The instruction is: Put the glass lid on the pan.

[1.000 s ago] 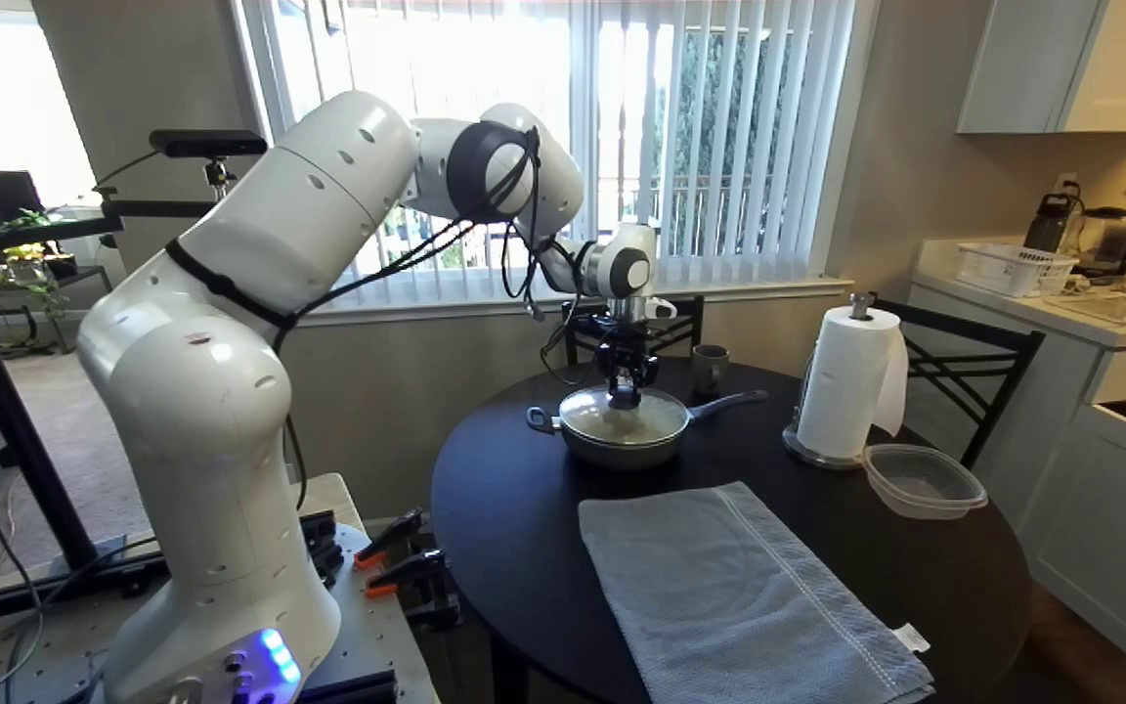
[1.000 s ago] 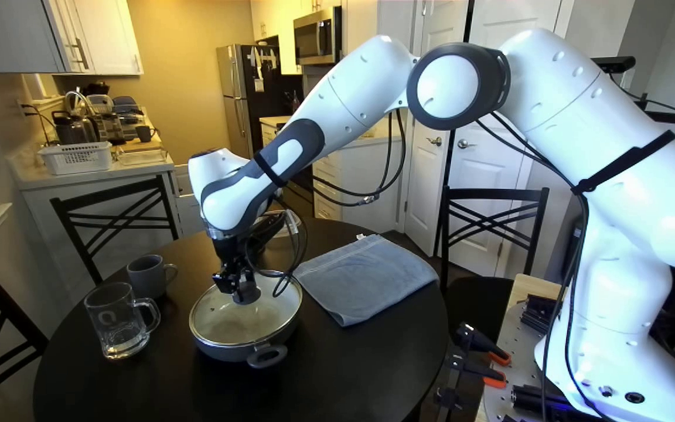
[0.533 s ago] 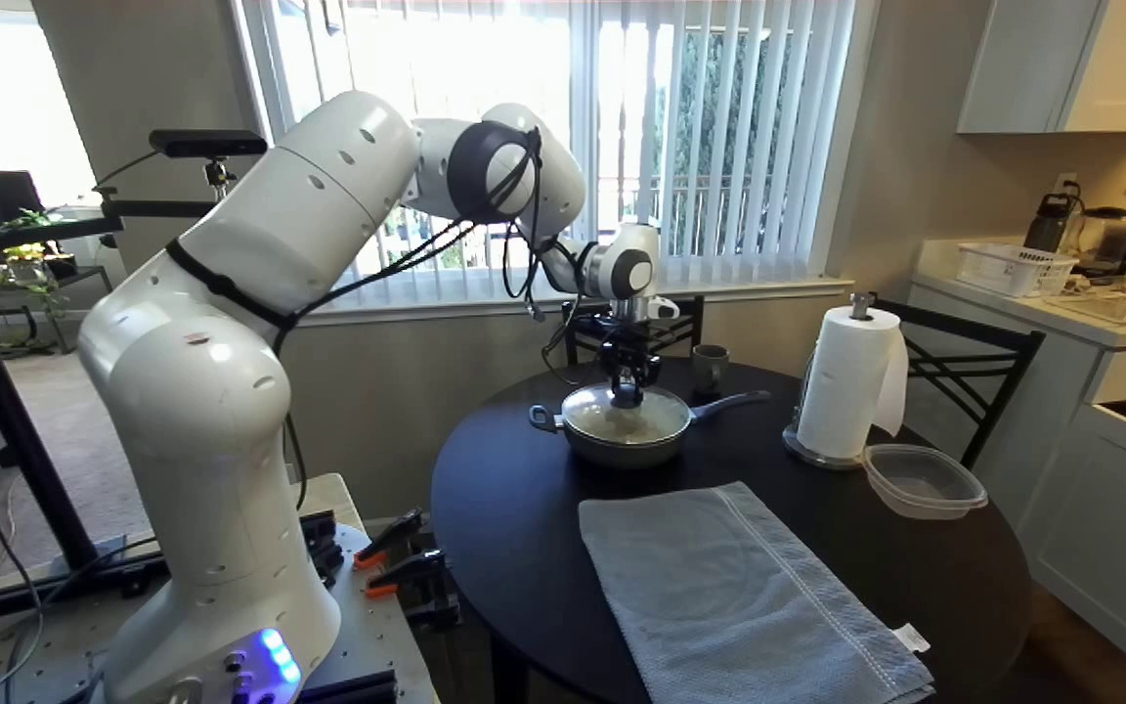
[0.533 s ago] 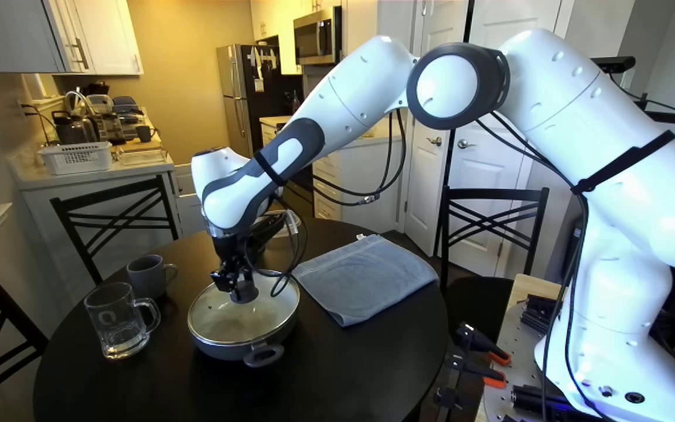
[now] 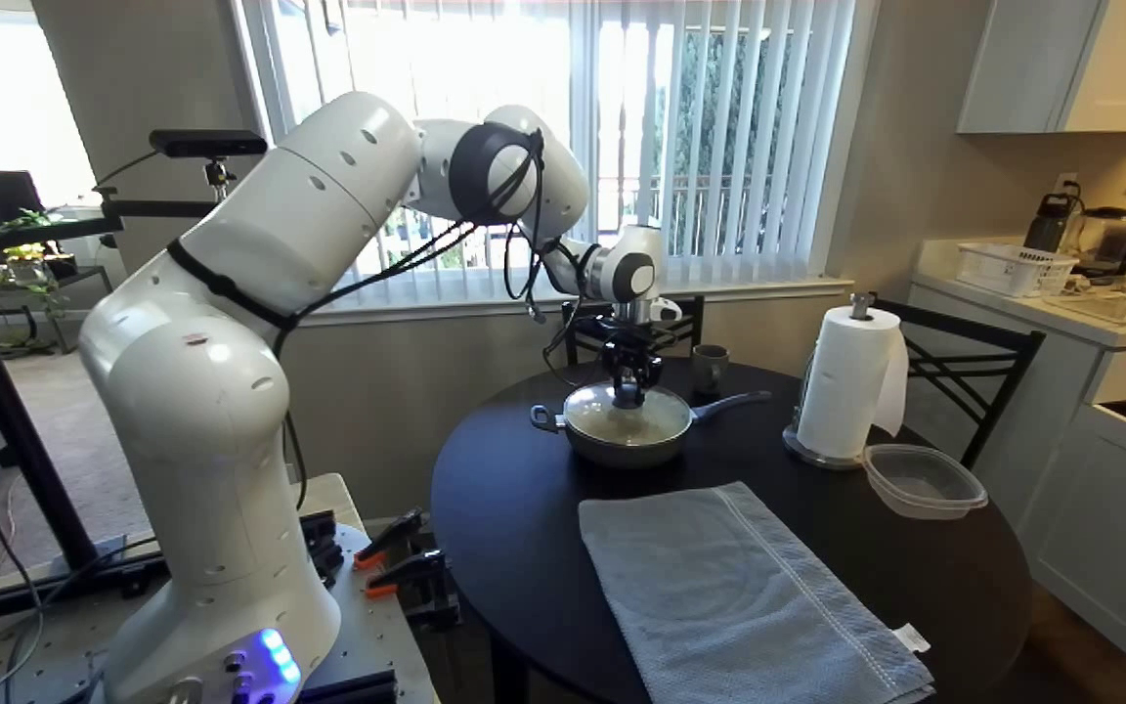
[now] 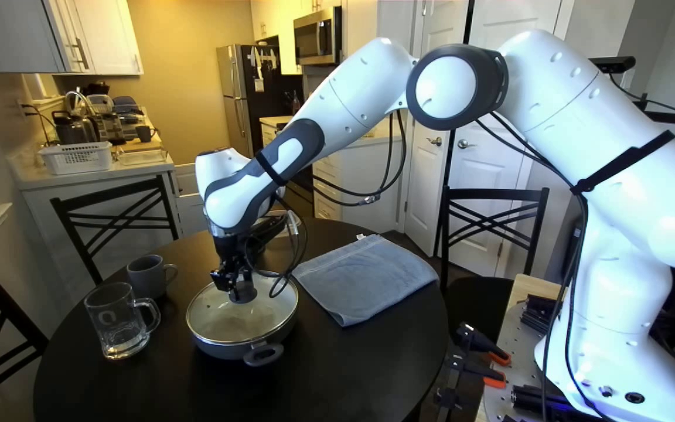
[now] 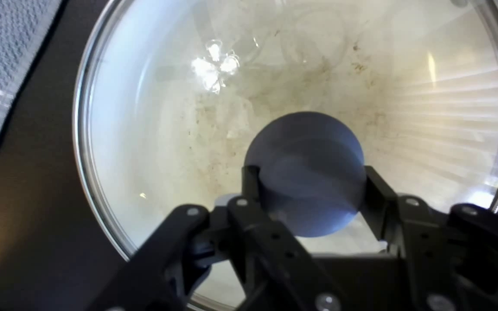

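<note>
The glass lid (image 5: 597,420) lies flat on the pan (image 5: 627,455), its metal rim seated around the pan's edge in both exterior views. The lid (image 6: 220,322) and the pan (image 6: 223,350) stand on the dark table. The pan's long handle (image 5: 734,402) points away to the right in an exterior view. My gripper (image 5: 629,386) points down over the lid's middle. In the wrist view my gripper (image 7: 309,180) has its fingers closed on both sides of the lid's dark round knob (image 7: 305,134). The pan's cream inside shows through the glass of the lid (image 7: 162,142).
A folded grey-blue towel (image 5: 719,587) lies in front of the pan on the table (image 5: 504,508). A grey mug (image 6: 149,276) and a glass mug (image 6: 118,322) stand close beside the pan. A paper towel roll (image 5: 846,381) and a plastic container (image 5: 925,489) stand farther right.
My gripper, the lid and the pan have shifted slightly together, a little to the right in an exterior view and a little to the left in an exterior view. The grip looks unchanged.
</note>
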Motion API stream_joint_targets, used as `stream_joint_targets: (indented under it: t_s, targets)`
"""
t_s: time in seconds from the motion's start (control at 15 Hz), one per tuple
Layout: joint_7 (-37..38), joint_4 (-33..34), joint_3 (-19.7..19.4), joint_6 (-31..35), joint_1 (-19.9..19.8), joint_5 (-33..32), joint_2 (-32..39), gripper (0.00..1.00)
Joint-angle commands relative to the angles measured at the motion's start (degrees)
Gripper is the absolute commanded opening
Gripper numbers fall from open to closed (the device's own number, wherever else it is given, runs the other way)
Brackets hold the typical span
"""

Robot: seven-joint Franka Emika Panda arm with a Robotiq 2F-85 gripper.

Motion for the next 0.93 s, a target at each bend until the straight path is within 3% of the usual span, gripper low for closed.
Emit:
stream_joint_targets:
  t_s: [0.0,0.27,0.87]
  targets:
    - [0.2,-1.2,-0.4,1.3,-0.2,0.2,-0.2,0.84]
    - [1.2,-1.8,-1.4,1.5,0.4,-0.6,-0.5,1.00]
    - [0.7,-5.9,-1.6,1.5,1.7,-1.7,-3.7,1.00]
